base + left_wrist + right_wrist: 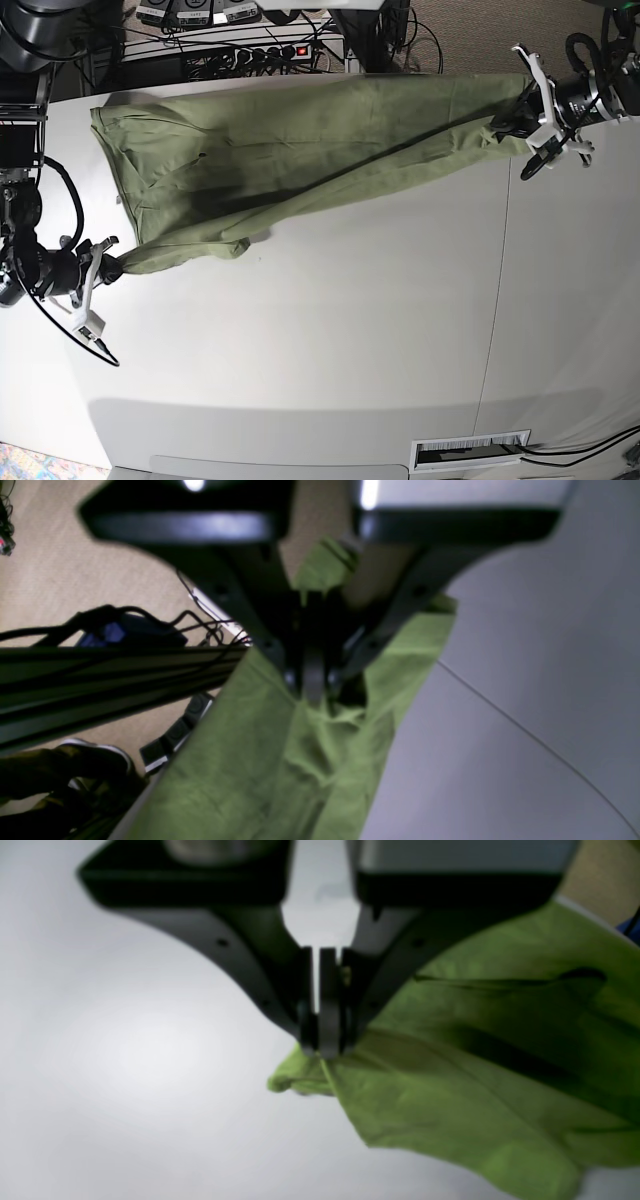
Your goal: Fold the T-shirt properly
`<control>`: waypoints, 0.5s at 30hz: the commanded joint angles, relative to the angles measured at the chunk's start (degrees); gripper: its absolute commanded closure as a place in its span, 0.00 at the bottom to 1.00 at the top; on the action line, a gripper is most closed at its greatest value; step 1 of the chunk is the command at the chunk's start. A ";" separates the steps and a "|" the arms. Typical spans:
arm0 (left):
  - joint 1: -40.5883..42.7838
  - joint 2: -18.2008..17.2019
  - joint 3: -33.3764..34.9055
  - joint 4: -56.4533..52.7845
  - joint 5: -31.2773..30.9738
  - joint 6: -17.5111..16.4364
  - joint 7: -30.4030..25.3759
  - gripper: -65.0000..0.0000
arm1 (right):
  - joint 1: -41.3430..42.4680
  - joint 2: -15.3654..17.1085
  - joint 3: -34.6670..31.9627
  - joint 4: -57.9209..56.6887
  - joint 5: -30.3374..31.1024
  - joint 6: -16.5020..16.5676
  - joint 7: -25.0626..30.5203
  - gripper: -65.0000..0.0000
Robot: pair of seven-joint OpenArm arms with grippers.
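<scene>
The plain olive-green short-sleeved T-shirt of soft thin knit fabric lies stretched across the far part of the white table top, its long axis running from about nine o'clock to three o'clock in the base view. The broad end of the cloth sits toward nine and ten o'clock, where it spreads widest along the far table edge; toward three o'clock it narrows into a taut band. A lower corner of the broad end is drawn down to about eight o'clock, so the near edge of the shirt runs on a slant from eight o'clock up toward two o'clock, with dark creases along it.

The right gripper, at eight o'clock in the base view, has its black jaws pressed together on that drawn-down corner; the right wrist view shows the fingertips pinching a small bunch of green cloth, the rest fanning out toward four o'clock.

The left gripper, at two o'clock in the base view, is likewise clamped on the narrow end of the shirt; in the left wrist view the cloth hangs from the closed tips toward seven o'clock, over the table edge
</scene>
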 commanded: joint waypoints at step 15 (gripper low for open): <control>1.75 -1.11 -0.57 0.79 -0.94 -0.06 1.18 1.00 | -2.32 1.16 0.59 0.74 -1.20 0.03 0.44 1.00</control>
